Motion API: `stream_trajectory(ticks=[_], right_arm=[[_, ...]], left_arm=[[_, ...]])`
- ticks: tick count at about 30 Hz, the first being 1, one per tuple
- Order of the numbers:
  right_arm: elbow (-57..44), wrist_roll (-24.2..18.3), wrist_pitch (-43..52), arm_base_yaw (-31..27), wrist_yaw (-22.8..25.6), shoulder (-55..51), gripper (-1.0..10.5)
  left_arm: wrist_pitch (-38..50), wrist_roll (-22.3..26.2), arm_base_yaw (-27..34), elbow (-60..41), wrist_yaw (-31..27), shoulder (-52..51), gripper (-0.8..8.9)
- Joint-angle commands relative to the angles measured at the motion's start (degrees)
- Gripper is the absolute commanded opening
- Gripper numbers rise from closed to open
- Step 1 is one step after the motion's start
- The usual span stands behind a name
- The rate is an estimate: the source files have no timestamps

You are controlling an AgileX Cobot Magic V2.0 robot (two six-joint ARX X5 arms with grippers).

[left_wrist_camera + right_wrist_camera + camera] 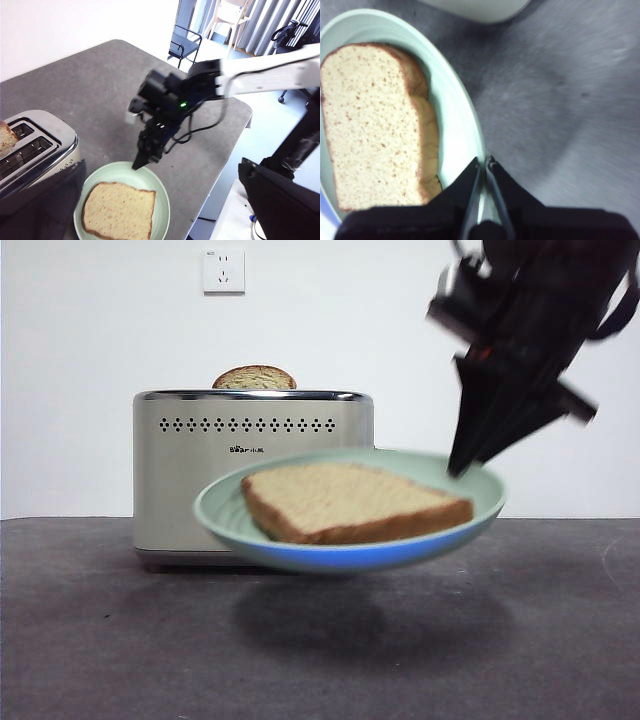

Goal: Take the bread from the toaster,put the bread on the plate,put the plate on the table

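Observation:
The pale green plate (230, 502) hangs a little above the table (560, 640), in front of the cream toaster (250, 470), and casts a shadow below. The bread (350, 500) lies flat on it. My right gripper (462, 465) comes down from the upper right and is shut on the plate's rim; its own view shows the jaws (483, 162) pinching the rim (455, 115) beside the bread (370, 125). My left gripper (161, 170) is open and empty, high above the plate (162, 200) and toaster (45, 145).
A second slice (254, 378) stands in a toaster slot, its dome showing above the chrome rim. A wall socket (223, 270) is behind. In the left wrist view the table's edge (235, 135) lies past the right arm.

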Motion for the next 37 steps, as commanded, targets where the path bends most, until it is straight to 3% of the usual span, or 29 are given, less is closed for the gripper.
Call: stream_trajectory(ticks=[1,14,16,20,22,28,37], right_arm=[[0.1,0.2,1.7,0.1,-2.1,3.8,-0.1],[0.1,-0.9,3.2,0.2,-2.1,15.1,-0.1],[0.1,-0.9,3.2,0.2,-2.1,14.8,0.6],[0.1,-0.4,2.7,-0.1,-1.9,14.0,3.7],[0.1,-0.2,2.5,-0.1,-2.0,12.9,4.2],[0.2,1.3,2.1,-0.1,-2.1,3.3,4.2],[0.2,3.7,0.1,0.1,-2.2,-24.0,4.1]], left_arm=[[-0.9,0.9,-0.2,-0.2,-0.2,-1.0,5.3],[-4.3,1.9,-0.2,-0.2,-0.1,-2.1,5.3],[-4.3,2.0,-0.2,-0.2,-0.1,-2.1,5.3],[-4.3,2.2,-0.2,-0.2,-0.1,-2.1,5.3],[-4.3,2.4,-0.2,-0.2,-0.1,-2.1,5.3],[-4.3,3.6,-0.2,-0.3,-0.2,-1.5,5.3],[-9.7,6.7,-0.2,-0.4,-1.3,1.3,5.24]])
